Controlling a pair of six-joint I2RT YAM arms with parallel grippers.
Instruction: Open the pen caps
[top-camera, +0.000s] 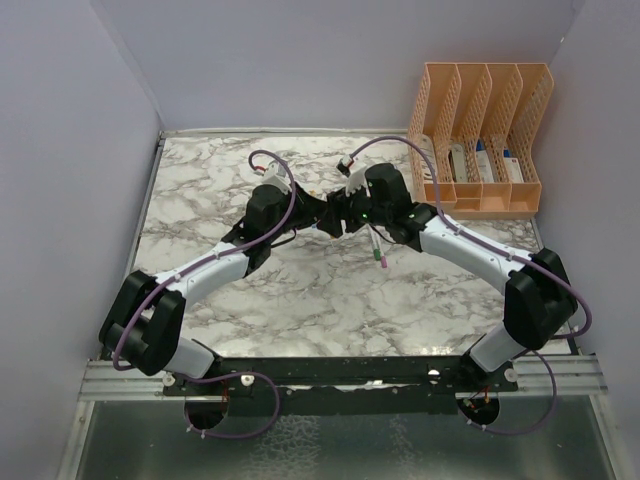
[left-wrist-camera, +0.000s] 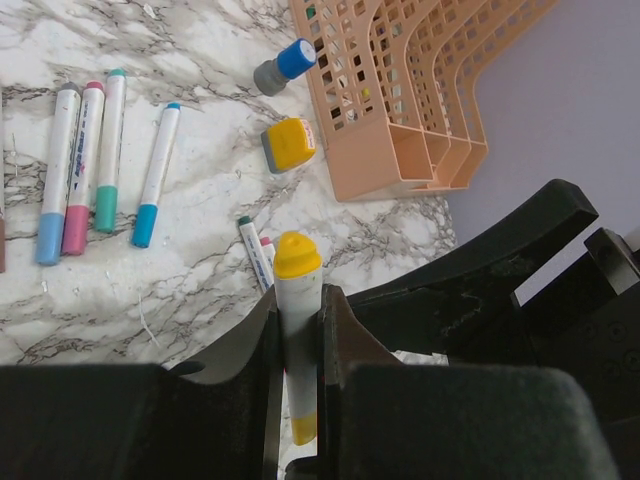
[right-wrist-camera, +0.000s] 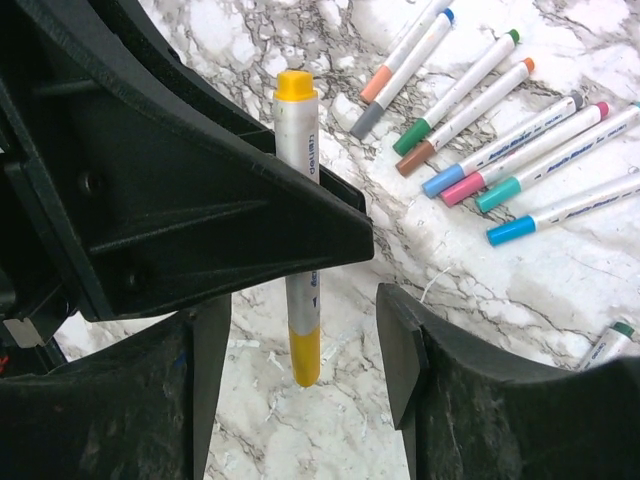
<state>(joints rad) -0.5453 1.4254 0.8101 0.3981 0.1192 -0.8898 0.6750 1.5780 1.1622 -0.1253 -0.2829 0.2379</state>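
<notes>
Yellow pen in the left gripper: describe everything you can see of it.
The yellow pen has a thin white-grey barrel with small print, plastic-looking, yellow at both ends. The left gripper clamps it mid-barrel, above the marble table. The right gripper stands open around its longer yellow end, not touching.

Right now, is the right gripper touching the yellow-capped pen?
Apart. Right wrist view: the yellow-capped pen hangs between the right gripper's open fingers, marble showing on both sides. The left gripper clamps it.
</notes>
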